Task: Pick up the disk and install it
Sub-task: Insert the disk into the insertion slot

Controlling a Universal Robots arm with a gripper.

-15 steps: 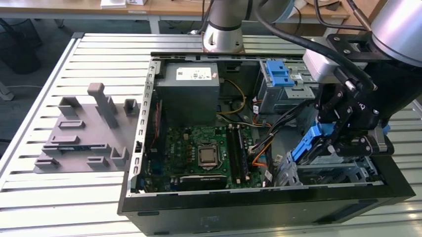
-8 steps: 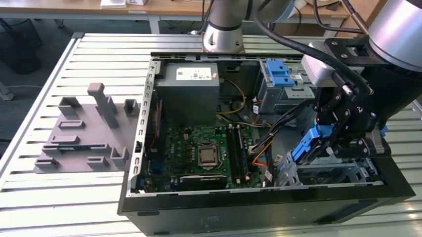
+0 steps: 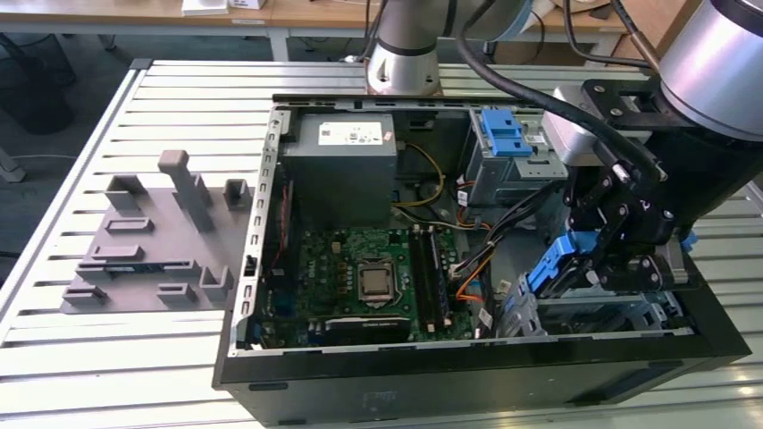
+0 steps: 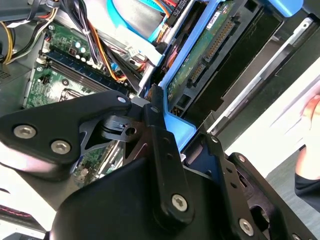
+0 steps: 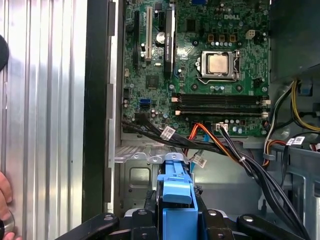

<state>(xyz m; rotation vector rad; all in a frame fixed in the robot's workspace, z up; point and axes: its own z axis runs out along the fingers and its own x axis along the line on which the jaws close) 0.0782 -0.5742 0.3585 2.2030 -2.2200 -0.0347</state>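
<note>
bench [image 3: 71, 357]: ribbed silver metal slats, soft glare on the ridges; same slats in the first wrist view [image 5: 45, 125] | floor [image 3: 60, 116]: dark grey, past the bench edge at the exterior view's left | back: light wooden desk [image 3: 107, 11] on white legs [image 3: 277, 42] | light: bright, even, diffuse

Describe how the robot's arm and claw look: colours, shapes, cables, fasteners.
The arm is made of round silver-grey tube segments, with thick black cables running along it. The claw is matte black, built from flat linked bars fixed with silver screws.
</note>
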